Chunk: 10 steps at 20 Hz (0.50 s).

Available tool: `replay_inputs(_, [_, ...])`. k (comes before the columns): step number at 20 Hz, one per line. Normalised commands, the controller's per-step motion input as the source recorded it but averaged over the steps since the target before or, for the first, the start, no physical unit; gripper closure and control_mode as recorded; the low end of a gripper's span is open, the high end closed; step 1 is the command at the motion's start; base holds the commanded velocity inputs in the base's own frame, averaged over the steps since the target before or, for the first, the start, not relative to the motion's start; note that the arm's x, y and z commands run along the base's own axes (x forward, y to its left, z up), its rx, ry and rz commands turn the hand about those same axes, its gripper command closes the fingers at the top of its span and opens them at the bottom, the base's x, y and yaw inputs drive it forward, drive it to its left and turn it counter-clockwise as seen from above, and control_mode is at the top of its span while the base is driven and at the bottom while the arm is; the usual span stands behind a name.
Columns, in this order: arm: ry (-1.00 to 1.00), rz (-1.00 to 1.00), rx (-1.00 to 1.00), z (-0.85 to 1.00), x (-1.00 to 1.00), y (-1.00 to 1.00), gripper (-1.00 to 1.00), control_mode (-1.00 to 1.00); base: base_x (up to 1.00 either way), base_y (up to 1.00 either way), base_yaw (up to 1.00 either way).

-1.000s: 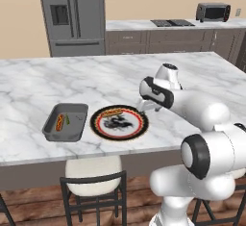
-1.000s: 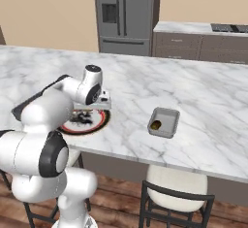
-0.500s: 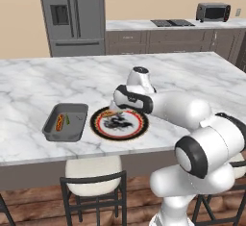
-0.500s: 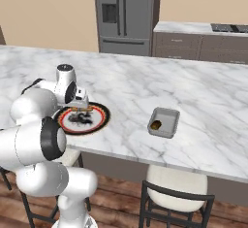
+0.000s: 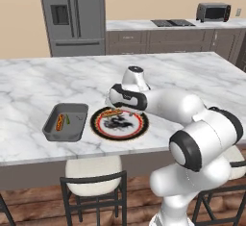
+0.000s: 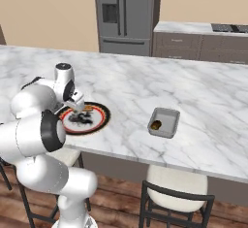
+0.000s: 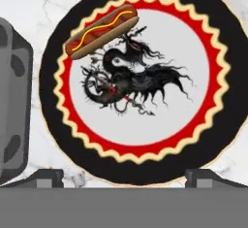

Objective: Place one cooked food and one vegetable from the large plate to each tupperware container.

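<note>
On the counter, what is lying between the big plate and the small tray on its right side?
Nothing: in the right base view, only bare marble counter separates the plate from the small tray.

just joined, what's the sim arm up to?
The white arm's open two-finger gripper hovers over the wide round red-ringed plate, holding nothing. A hot dog is the only food on it. The larger dark-grey tray holds a hot dog and something green; the smaller light-grey tray holds one brown item.
</note>
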Motion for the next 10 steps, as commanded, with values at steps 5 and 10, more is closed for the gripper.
replay_inputs(5, [0.14, -0.38, 0.15, 0.0, 0.24, 0.0, -1.0, -1.0, 0.0, 0.0, 0.0])
replay_inputs(10, [0.17, -0.28, 0.02, 0.0, 0.57, 0.0, -1.0, -1.0, 0.0, 0.0, 0.0])
